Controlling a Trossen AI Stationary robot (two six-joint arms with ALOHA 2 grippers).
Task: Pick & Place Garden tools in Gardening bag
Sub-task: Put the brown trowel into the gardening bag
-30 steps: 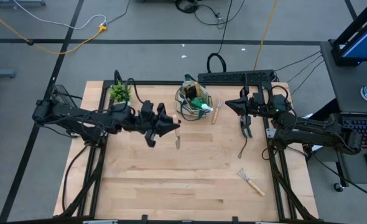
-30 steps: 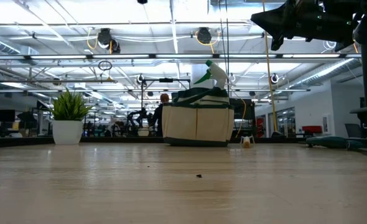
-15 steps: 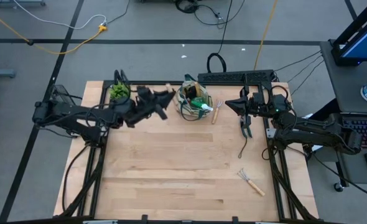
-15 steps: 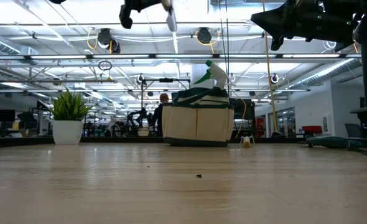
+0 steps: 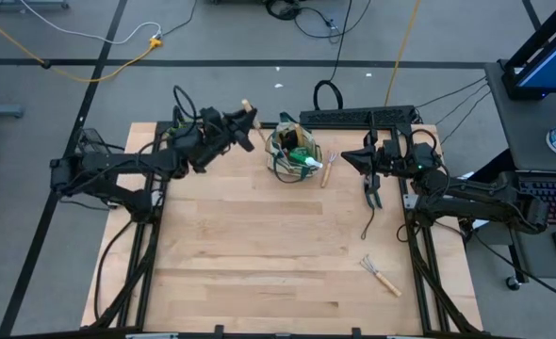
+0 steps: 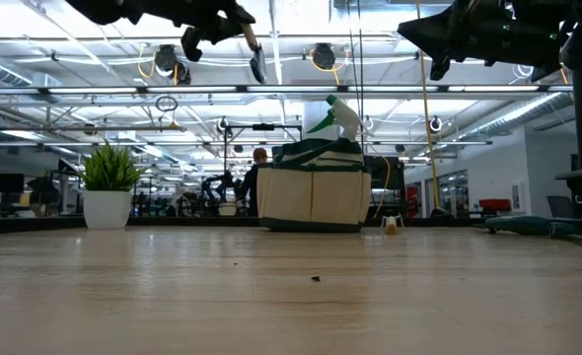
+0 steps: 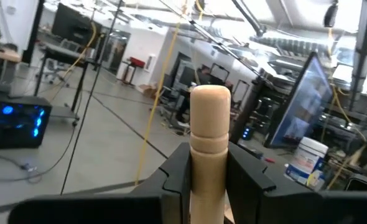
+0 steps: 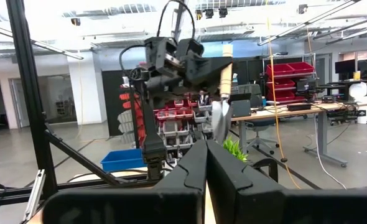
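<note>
My left gripper [image 5: 237, 122] is raised above the table's far side, just left of the beige gardening bag [image 5: 292, 151], and is shut on a wooden-handled silver trowel [image 8: 221, 99]. The bag stands on its base [image 6: 316, 197] with a green spray bottle [image 6: 335, 116] sticking out of it. My right gripper [image 5: 367, 162] is shut and empty, held above the table to the right of the bag. A wooden-handled fork [image 5: 327, 169] lies beside the bag, black pruning shears [image 5: 372, 195] lie under my right arm, and a hand rake [image 5: 382, 273] lies near the front right. My left gripper pinches the trowel's wooden handle [image 7: 207, 146] between its two fingers, a little below the handle's rounded free end. The fingers lie across the handle. The trowel is lifted clear, handle end up, its silver blade [image 6: 257, 61] hanging below the gripper.
A small potted plant [image 6: 109, 187] stands at the far left corner, partly under my left arm [image 5: 146, 165]. A black power strip [image 5: 358, 118] lies along the far edge behind the bag. The wooden table top [image 5: 259, 254] is bare in the middle and at the near left.
My left gripper has gone toward the far edge, carrying the trowel clear of the table. It has turned, so the handle now points up and away from the bag and the blade hangs down. My right arm has kept still.
</note>
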